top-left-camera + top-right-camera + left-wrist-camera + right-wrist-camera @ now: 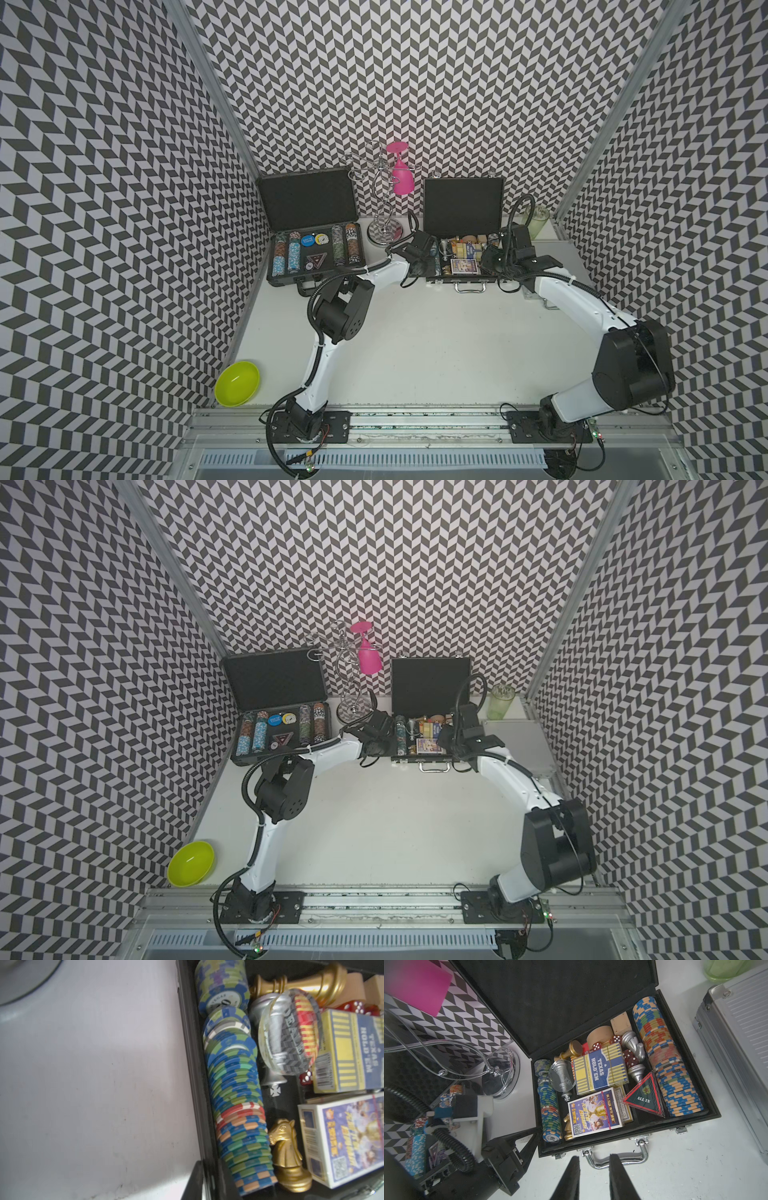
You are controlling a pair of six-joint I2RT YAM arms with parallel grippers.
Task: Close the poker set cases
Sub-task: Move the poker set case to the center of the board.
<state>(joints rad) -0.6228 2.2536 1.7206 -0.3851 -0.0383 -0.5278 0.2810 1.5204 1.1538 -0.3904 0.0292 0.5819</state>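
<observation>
Table (436, 353) carries three cases. Large dark-grey case (307, 199): far left corner, lid up, chips showing. Flat black case (463, 203): far edge, right of middle, lid up, silver handle (469, 286) facing the near edge. Small silver case (517, 746): shut, lying flat along the right edge. My left hand (533, 1134) sits at the black case's left end beside a chip row (234, 1093); it's nearly closed. My right hand (593, 1159): fingers apart, empty, near that handle.

The blue-yellow card box (600, 1071) is showing "TEXAS HOLD'EM", the triangular marker (643, 1097) "ALL IN", and an end chip (553, 1138) "10".
</observation>
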